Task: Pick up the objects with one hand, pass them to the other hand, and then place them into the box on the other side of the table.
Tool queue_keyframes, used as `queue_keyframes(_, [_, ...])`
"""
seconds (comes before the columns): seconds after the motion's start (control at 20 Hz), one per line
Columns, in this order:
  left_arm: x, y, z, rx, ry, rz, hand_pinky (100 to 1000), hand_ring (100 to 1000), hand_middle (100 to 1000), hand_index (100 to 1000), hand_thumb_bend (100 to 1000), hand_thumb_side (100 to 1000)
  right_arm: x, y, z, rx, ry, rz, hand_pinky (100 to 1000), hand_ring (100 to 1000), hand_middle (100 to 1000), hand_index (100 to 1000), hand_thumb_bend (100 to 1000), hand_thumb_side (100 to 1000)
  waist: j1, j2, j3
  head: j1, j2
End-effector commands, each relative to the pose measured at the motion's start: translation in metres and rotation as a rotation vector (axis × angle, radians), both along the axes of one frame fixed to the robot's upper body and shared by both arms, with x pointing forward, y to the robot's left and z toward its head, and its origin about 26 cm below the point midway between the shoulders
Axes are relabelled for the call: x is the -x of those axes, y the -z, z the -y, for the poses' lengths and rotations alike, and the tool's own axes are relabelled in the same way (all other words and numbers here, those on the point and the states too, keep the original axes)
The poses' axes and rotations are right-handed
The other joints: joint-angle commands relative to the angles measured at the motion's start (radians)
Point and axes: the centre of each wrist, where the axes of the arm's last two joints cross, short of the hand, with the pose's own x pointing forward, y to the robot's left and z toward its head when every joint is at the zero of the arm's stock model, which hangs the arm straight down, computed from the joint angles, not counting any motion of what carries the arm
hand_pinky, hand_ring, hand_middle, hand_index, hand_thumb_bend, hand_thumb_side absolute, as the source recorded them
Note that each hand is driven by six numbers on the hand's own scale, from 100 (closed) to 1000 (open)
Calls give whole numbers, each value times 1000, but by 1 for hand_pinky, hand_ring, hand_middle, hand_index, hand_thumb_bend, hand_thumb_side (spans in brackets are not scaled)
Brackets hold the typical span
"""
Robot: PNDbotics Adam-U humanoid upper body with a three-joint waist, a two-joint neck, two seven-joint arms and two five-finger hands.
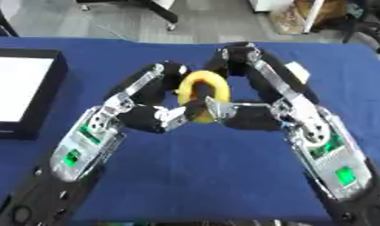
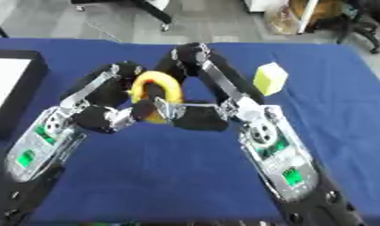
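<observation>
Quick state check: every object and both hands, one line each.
yellow ring: upright, off the table, held between both hands mid-handover.
left hand: fingers curled round the ring.
right hand: fingers curled round the ring from the other side.
yellow block: on the blue table, right of the right arm, untouched.
black box: open, at the table's left edge, white inside.
</observation>
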Motion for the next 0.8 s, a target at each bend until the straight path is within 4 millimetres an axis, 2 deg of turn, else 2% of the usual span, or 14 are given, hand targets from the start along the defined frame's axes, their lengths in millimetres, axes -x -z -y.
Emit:
queue_keyframes(0.05, [-5,-2,-3,-1,-29,3,337,348,302,431,302,379,7,-16,2,-15,-27,93,507,516,511,609,338,325,1,-16,-1,2,-2])
queue_keyframes(0.25, [-7,1,-4,-4,-39,-4,337,348,303,431,303,379,7,-17,3,-25,-27,112,518,533,537,648,371,367,2,-16,-3,3,-2])
queue_keyframes(0.8, [-9,6,-4,-4,-53,-12,339,350,304,431,304,380,6,-18,4,-64,-13,118,529,551,566,685,401,426,1,-16,-5,4,-2])
